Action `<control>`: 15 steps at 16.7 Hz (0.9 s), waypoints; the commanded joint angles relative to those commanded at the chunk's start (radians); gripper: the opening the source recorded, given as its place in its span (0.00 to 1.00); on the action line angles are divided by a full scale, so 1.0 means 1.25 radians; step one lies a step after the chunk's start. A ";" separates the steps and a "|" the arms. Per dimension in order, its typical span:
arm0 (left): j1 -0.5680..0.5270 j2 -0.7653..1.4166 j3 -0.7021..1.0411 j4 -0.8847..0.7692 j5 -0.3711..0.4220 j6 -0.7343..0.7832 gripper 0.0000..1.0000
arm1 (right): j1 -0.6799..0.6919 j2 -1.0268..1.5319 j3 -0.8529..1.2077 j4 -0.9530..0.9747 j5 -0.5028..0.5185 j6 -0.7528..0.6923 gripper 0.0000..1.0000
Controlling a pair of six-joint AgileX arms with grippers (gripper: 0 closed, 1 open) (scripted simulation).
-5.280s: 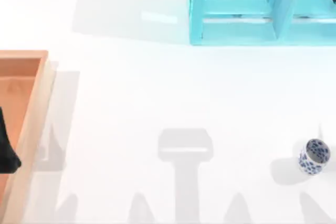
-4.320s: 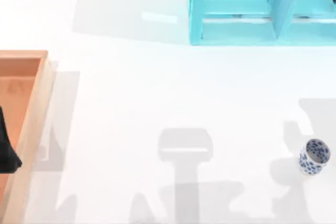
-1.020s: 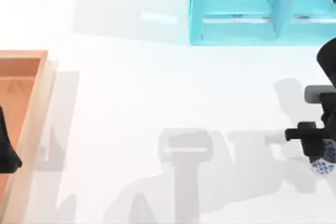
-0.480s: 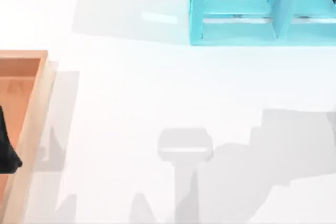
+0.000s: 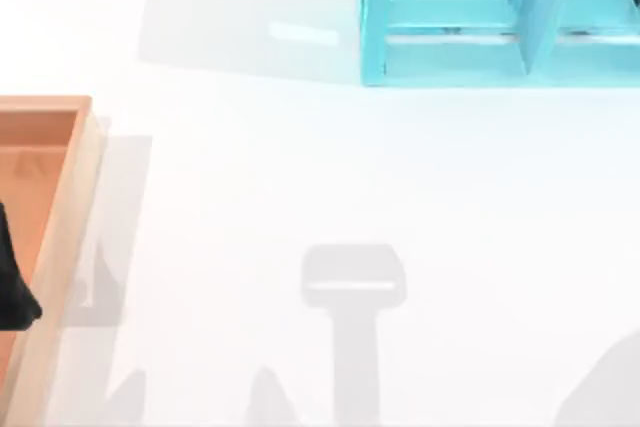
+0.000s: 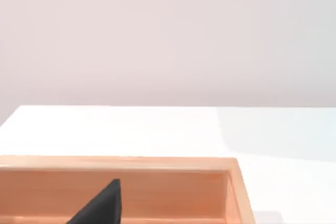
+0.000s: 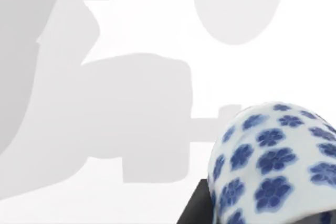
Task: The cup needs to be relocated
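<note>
cup: the small white cylindrical cup with dark blue flower blotches (image 7: 273, 161) sits right up against the right wrist camera, table well below it with big soft shadows; looks lifted off the surface to me, though I can't see its base

what changed: a second ago the top view had the cup near the right edge of the white table (image 5: 300, 177) with the right arm's black gripper on it; half a second ago both had left that view and only a broad shadow was there; now just a bit of shadow sits at the near right corner

what that means: I'd say the pick-up is done and the carry is on; putting it down is what's left; no clue where, the task only says relocate

right gripper: a dark block (image 7: 197, 208) sits tight against the cup's side, probably part of the gripper; so I reckon it's pinching the cup, but honestly can't see the fingers, so can't tell

left arm: parked over the shallow orange wooden tray (image 5: 70, 187) at the table's left side; a black wedge of it (image 6: 102, 205) pokes in front of the tray wall; fingers, can't tell

other stuff: turquoise open-fronted wooden shelf (image 5: 450, 22) at the far side, right of centre

writing/brands: none readable anywhere; the cup's just got the floral pattern
</note>
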 joint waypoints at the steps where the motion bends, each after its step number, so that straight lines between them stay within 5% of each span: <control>1: 0.000 0.000 0.000 0.000 0.000 0.000 1.00 | -0.010 -0.002 0.004 -0.002 -0.001 -0.010 0.00; 15: 0.000 0.000 0.000 0.000 0.000 0.000 1.00 | -0.010 0.056 -0.133 0.194 0.000 -0.009 0.00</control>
